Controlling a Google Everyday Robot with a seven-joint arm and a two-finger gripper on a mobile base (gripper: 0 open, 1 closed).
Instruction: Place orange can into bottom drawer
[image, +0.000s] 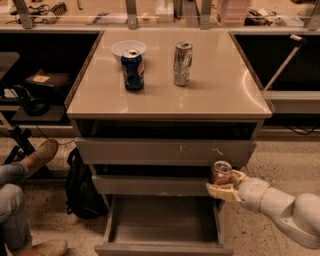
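My gripper (223, 184) comes in from the lower right and is shut on the orange can (220, 172), holding it upright with its silver top up. The can is level with the right end of the middle drawer's front and above the right side of the bottom drawer (162, 223). The bottom drawer is pulled out, a wide shallow grey tray with nothing in it.
A dark blue can (132, 69), a silver-grey can (182, 63) and a white bowl (128, 48) stand on the cabinet top (210, 95). A person's leg and shoe (30, 165) and a black backpack (80, 185) are on the floor at left.
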